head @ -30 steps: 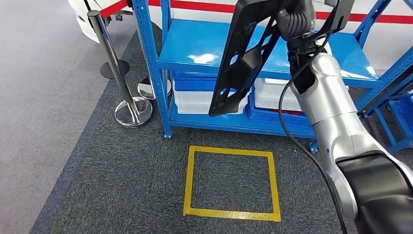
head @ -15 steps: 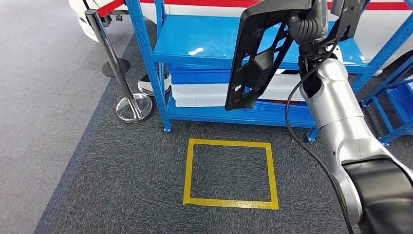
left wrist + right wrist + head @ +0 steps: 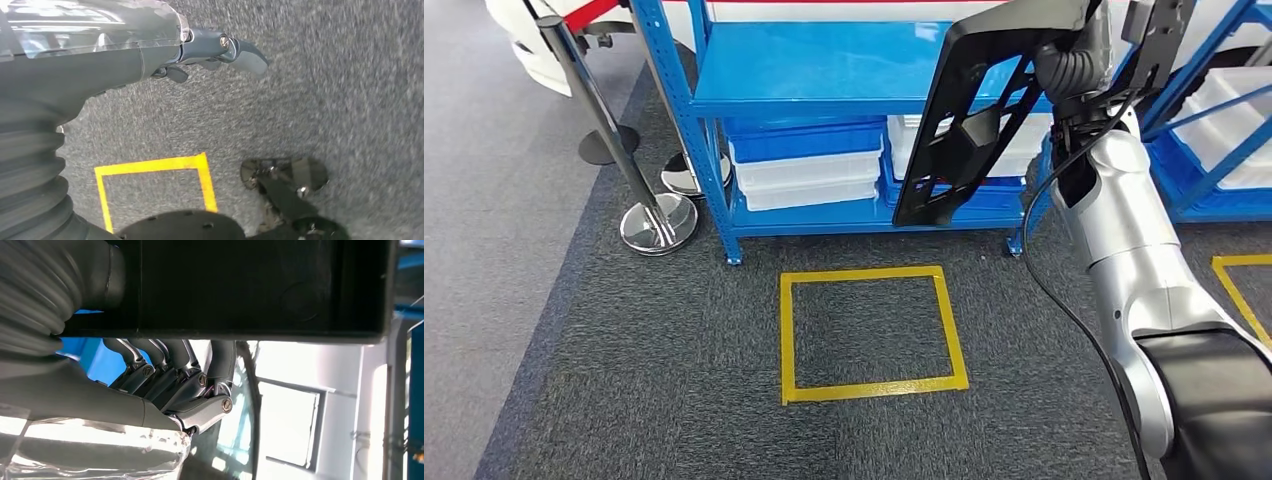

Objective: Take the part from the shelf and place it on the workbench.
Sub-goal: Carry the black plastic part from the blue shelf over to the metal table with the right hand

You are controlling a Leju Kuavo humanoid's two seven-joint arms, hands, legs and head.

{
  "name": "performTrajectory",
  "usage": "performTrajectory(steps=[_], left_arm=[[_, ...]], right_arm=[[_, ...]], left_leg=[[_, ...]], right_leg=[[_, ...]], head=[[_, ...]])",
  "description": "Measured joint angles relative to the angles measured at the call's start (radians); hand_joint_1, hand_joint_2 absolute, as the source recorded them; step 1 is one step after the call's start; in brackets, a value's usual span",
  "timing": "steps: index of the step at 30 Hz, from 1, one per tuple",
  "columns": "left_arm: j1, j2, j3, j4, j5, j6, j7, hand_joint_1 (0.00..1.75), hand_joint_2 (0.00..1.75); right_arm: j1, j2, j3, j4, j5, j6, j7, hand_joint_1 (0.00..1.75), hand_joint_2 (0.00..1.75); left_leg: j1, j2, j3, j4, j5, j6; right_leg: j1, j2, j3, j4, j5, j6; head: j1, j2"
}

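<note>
The part (image 3: 969, 120) is a large black plastic panel with ribs and cut-outs. My right hand (image 3: 1079, 30) holds it up high in front of the blue shelf (image 3: 824, 70), at the head view's top edge. In the right wrist view the fingers (image 3: 175, 380) curl up against the edge of the black part (image 3: 240, 285). My left hand (image 3: 210, 50) hangs over the grey carpet with nothing in it, thumb and fingers apart.
White and blue bins (image 3: 804, 170) sit on the shelf's lower level. A yellow tape square (image 3: 869, 330) marks the carpet before it. A chrome stanchion (image 3: 649, 215) stands at the left. Another blue rack (image 3: 1214, 130) with bins stands at the right.
The whole picture has shifted: the shelf and the yellow square slid left and more of the second rack came into view at the right. The part stays held high in my right hand.
</note>
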Motion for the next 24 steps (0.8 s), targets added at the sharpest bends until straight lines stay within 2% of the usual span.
performTrajectory(steps=[1, 2, 3, 4, 5, 6, 8, 9, 10, 11, 12, 13, 14, 15, 16, 17, 18, 19, 20, 21, 22, 24], left_arm=[[0.0, 0.0, 0.0, 0.0, 0.0, 0.0, 0.0, 0.0, 1.75], [-0.001, 0.0, 0.0, 0.0, 0.0, 0.0, 0.001, 0.0, 1.75], [-0.001, 0.0, 0.0, 0.0, 0.0, 0.0, 0.002, 0.0, 1.75], [-0.002, 0.0, 0.0, 0.0, 0.001, 0.0, 0.002, 0.0, 1.75], [-0.003, 0.0, 0.001, 0.0, 0.001, 0.0, 0.004, 0.0, 1.75], [-0.004, 0.0, 0.001, 0.0, 0.001, 0.0, 0.004, 0.0, 1.75], [-0.004, 0.0, 0.001, 0.0, 0.0, 0.0, 0.006, 0.0, 1.75], [-0.005, 0.0, 0.001, 0.0, 0.0, 0.0, 0.007, 0.0, 1.75], [-0.004, -0.001, 0.002, 0.0, 0.0, 0.0, 0.007, 0.0, 1.75], [-0.004, -0.001, 0.002, 0.0, 0.0, 0.0, 0.007, 0.0, 1.75], [-0.004, -0.001, 0.002, 0.0, 0.001, -0.001, 0.006, 0.0, 1.75], [-0.005, -0.001, 0.003, 0.0, 0.001, -0.001, 0.004, 0.0, 1.75], [-0.007, -0.001, 0.003, 0.0, 0.001, -0.001, 0.003, 0.0, 1.75], [-0.008, -0.001, 0.004, 0.0, 0.0, -0.002, 0.002, 0.0, 1.75], [-0.008, -0.001, 0.004, 0.0, -0.001, -0.002, 0.001, 0.0, 1.75], [-0.008, -0.001, 0.004, 0.0, -0.002, -0.002, 0.0, 0.0, 1.75], [-0.006, -0.001, 0.004, 0.0, -0.003, -0.002, -0.001, 0.0, 1.75], [-0.004, 0.0, 0.004, 0.0, -0.005, -0.002, -0.001, 0.0, 1.75], [-0.003, 0.0, 0.004, 0.0, -0.007, -0.002, -0.002, 0.0, 1.75], [-0.001, 0.001, 0.004, 0.0, -0.008, -0.002, -0.002, 0.0, 1.75], [0.0, 0.002, 0.004, 0.0, -0.009, -0.003, -0.002, 0.0, 1.75], [0.001, 0.0, 0.004, 0.0, -0.011, -0.007, -0.002, 0.0, 1.75]], right_arm=[[0.001, 0.0, -0.002, 0.003, 0.004, 0.0, 0.001, 1.75, 1.75], [0.002, 0.0, -0.005, 0.004, 0.008, 0.0, 0.002, 1.75, 1.75], [0.001, 0.0, -0.006, 0.005, 0.011, 0.001, 0.004, 1.75, 1.75], [-0.002, 0.0, -0.008, 0.006, 0.014, 0.001, 0.005, 1.75, 1.75], [-0.005, 0.002, -0.009, 0.006, 0.018, 0.002, 0.006, 1.75, 1.75], [-0.008, 0.003, -0.011, 0.007, 0.02, 0.003, 0.007, 1.75, 1.75], [-0.011, 0.005, -0.016, 0.01, 0.022, 0.004, 0.009, 1.75, 1.75], [-0.011, 0.006, -0.018, 0.012, 0.023, 0.006, 0.01, 1.75, 1.75], [-0.012, 0.007, -0.02, 0.015, 0.024, 0.007, 0.011, 1.75, 1.75], [-0.013, 0.008, -0.02, 0.017, 0.025, 0.008, 0.011, 1.75, 1.75], [-0.013, 0.01, -0.02, 0.019, 0.028, 0.01, 0.011, 1.75, 1.75], [-0.013, 0.012, -0.02, 0.022, 0.03, 0.01, 0.01, 1.75, 1.75], [-0.01, 0.013, -0.02, 0.025, 0.033, 0.011, 0.008, 1.75, 1.75], [-0.006, 0.014, -0.02, 0.027, 0.034, 0.011, 0.005, 1.75, 1.75], [0.0, 0.014, -0.021, 0.028, 0.036, 0.011, 0.001, 1.75, 1.75], [0.008, 0.015, -0.021, 0.028, 0.037, 0.011, -0.003, 1.75, 1.75], [0.014, 0.015, -0.022, 0.028, 0.038, 0.01, -0.007, 1.75, 1.75], [0.02, 0.015, -0.023, 0.026, 0.04, 0.01, -0.01, 1.75, 1.75], [0.023, 0.014, -0.025, 0.025, 0.041, 0.009, -0.012, 1.75, 1.75], [0.026, 0.014, -0.028, 0.023, 0.042, 0.008, -0.015, 1.75, 1.75], [0.029, 0.014, -0.031, 0.021, 0.043, 0.006, -0.016, 1.75, 1.75], [0.038, 0.011, -0.04, 0.017, 0.048, 0.003, -0.018, 1.75, 1.75]], left_leg=[[0.0, 0.013, -0.007, 0.001, 0.005, -0.003], [0.001, 0.025, -0.013, 0.002, 0.009, -0.006], [0.002, 0.036, -0.016, 0.003, 0.012, -0.01], [0.001, 0.045, -0.02, 0.004, 0.015, -0.016], [0.0, 0.055, -0.022, 0.004, 0.019, -0.022], [-0.002, 0.063, -0.024, 0.003, 0.023, -0.03], [-0.003, 0.081, -0.026, -0.002, 0.035, -0.046], [-0.001, 0.079, -0.029, -0.001, 0.032, -0.053], [0.001, 0.065, -0.035, 0.01, 0.016, -0.057], [0.003, 0.042, -0.046, 0.04, -0.015, -0.059], [0.003, 0.014, -0.063, 0.092, -0.058, -0.058], [0.001, -0.006, -0.081, 0.157, -0.103, -0.056], [-0.001, -0.016, -0.096, 0.221, -0.137, -0.053], [-0.003, -0.021, -0.101, 0.265, -0.154, -0.049], [-0.006, -0.024, -0.09, 0.272, -0.153, -0.043], [-0.01, -0.029, -0.061, 0.24, -0.134, -0.035], [-0.014, -0.04, -0.02, 0.176, -0.108, -0.024], [-0.015, -0.064, 0.02, 0.109, -0.091, -0.011], [-0.016, -0.09, 0.05, 0.052, -0.078, -0.004], [-0.017, -0.109, 0.067, 0.016, -0.073, -0.001], [-0.018, -0.12, 0.071, 0.004, -0.073, -0.001], [-0.02, -0.099, 0.07, -0.01, -0.055, -0.004]], right_leg=[[-0.004, -0.003, 0.013, 0.005, 0.01, 0.005], [-0.008, -0.01, 0.048, -0.03, 0.033, 0.009], [-0.011, -0.025, 0.097, -0.096, 0.055, 0.012], [-0.007, -0.045, 0.145, -0.166, 0.065, 0.012], [-0.002, -0.062, 0.179, -0.223, 0.069, 0.006], [0.005, -0.073, 0.196, -0.258, 0.066, -0.002], [0.015, -0.063, 0.188, -0.272, 0.072, -0.025], [0.016, -0.055, 0.183, -0.277, 0.079, -0.036], [0.016, -0.046, 0.176, -0.28, 0.087, -0.047], [0.015, -0.037, 0.17, -0.283, 0.096, -0.059], [0.015, -0.029, 0.162, -0.285, 0.104, -0.068], [0.019, -0.019, 0.153, -0.284, 0.111, -0.075], [0.024, -0.007, 0.143, -0.283, 0.118, -0.079], [0.029, 0.007, 0.132, -0.281, 0.125, -0.083], [0.034, 0.022, 0.123, -0.278, 0.132, -0.084], [0.039, 0.039, 0.114, -0.275, 0.138, -0.085], [0.043, 0.055, 0.107, -0.272, 0.144, -0.085], [0.043, 0.069, 0.1, -0.271, 0.151, -0.084], [0.043, 0.081, 0.093, -0.27, 0.159, -0.081], [0.038, 0.091, 0.086, -0.271, 0.167, -0.076], [0.033, 0.102, 0.081, -0.273, 0.177, -0.069], [0.027, 0.124, 0.073, -0.284, 0.196, -0.055]], head=[[0.0, 0.0], [0.0, 0.0], [0.0, 0.0], [0.0, 0.0], [0.0, 0.0], [-0.001, 0.0], [-0.001, 0.0], [-0.001, 0.0], [-0.001, 0.0], [-0.001, 0.0], [-0.001, 0.0], [-0.001, 0.0], [-0.001, 0.0], [-0.001, 0.0], [-0.001, 0.0], [-0.001, 0.0], [-0.001, 0.0], [-0.001, 0.0], [-0.001, 0.0], [-0.001, 0.0], [-0.001, 0.0], [-0.002, 0.0]])
